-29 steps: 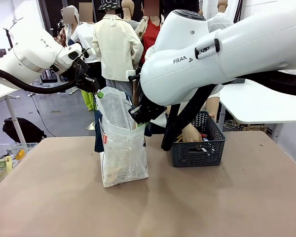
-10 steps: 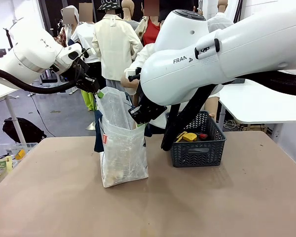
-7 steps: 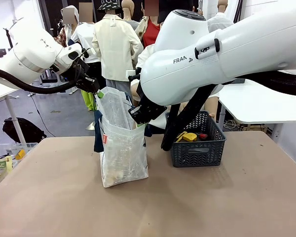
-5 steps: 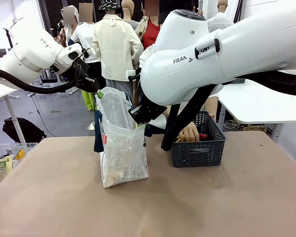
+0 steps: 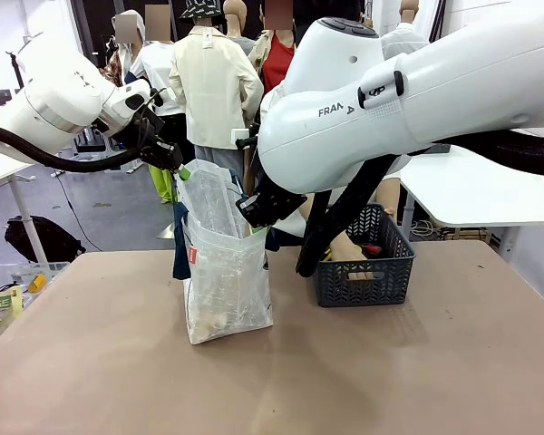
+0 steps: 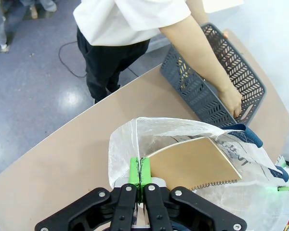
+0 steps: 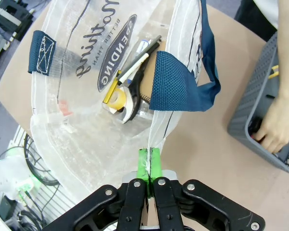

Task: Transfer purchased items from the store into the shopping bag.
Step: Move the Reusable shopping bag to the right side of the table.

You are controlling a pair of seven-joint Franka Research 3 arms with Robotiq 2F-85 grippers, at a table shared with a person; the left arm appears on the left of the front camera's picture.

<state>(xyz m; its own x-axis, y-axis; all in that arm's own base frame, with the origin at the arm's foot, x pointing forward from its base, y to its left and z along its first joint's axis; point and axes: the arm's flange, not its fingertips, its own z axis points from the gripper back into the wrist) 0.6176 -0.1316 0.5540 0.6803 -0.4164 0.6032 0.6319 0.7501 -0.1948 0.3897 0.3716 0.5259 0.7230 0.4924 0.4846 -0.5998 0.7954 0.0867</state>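
The shopping bag stands upright on the brown table, held open at its rim from both sides. My left gripper is shut on the bag's rim. My right gripper is shut on the opposite rim beside a dark blue handle. Inside the bag lie purchased items: a tan spiral notebook, pens and a yellow tape roll. The person's hand reaches into the dark grey basket, where a red item shows.
The basket sits just right of the bag, with the person's arm over it. A clear bin with packets stands at the table's left edge. A white table lies behind on the right.
The person's hand has gone back down into the basket, covering the yellow item there. Both grippers and the bag have stayed still.
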